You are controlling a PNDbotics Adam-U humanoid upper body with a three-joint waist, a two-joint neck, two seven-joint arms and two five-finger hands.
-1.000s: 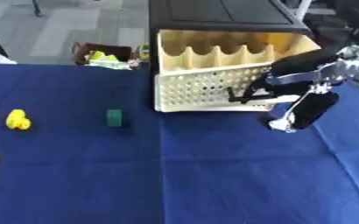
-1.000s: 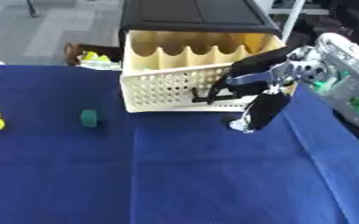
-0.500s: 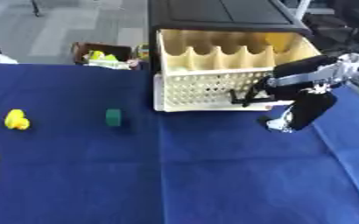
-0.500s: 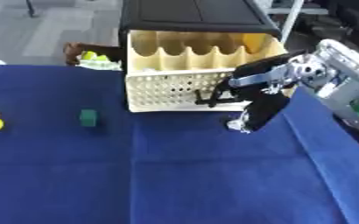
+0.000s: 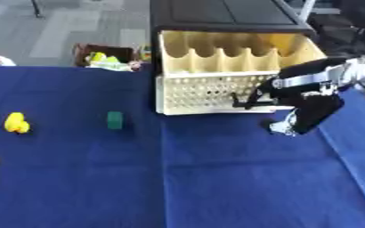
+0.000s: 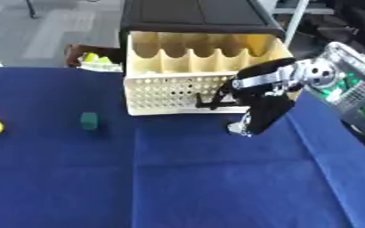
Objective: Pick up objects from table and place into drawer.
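Right hand point(image 5: 298, 95), fingers curled on the open drawer point(image 5: 216, 91) front; block point(image 5: 115, 120) and yellow toy point(image 5: 16, 123) lie left of the drawer.

No readable text, labels, brands, numbers or signs anywhere. Cream drawer point(image 5: 216, 91): perforated front, no lettering. Black cabinet point(image 5: 216, 15) above it: plain top. Yellow object point(image 5: 16, 123) and green block point(image 5: 115, 120) on blue tabletop point(image 5: 178, 178): unmarked. Box of coloured items point(image 5: 104, 58) on floor: print too blurred to read.
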